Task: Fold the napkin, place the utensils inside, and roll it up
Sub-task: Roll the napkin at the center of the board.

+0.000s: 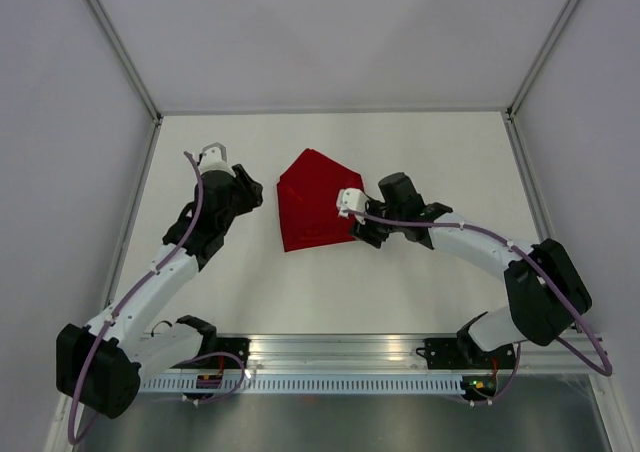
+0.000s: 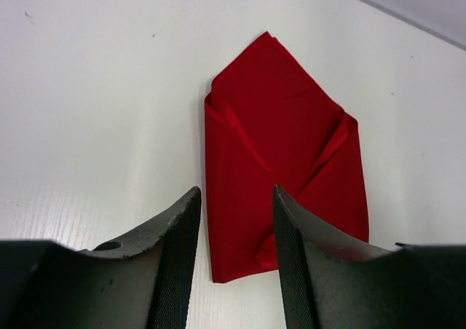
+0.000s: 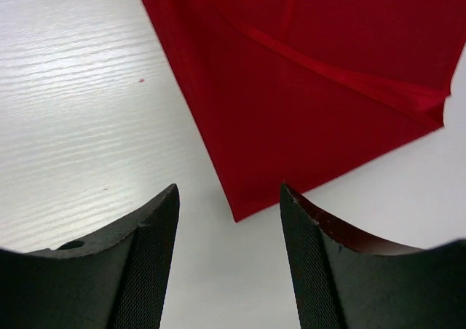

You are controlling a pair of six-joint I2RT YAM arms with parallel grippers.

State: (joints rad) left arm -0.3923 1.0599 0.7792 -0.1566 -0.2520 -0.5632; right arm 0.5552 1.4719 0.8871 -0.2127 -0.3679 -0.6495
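The red napkin (image 1: 312, 202) lies folded into a pointed, five-sided packet on the white table, with flaps folded over its face. It also shows in the left wrist view (image 2: 280, 154) and the right wrist view (image 3: 320, 74). My left gripper (image 1: 262, 194) (image 2: 237, 198) is open and empty, just left of the napkin's left edge. My right gripper (image 1: 352, 222) (image 3: 229, 198) is open and empty, at the napkin's near right corner. No utensils are in view.
The white table (image 1: 400, 282) is bounded by grey walls at the back and both sides. A metal rail (image 1: 340, 357) with the arm bases runs along the near edge.
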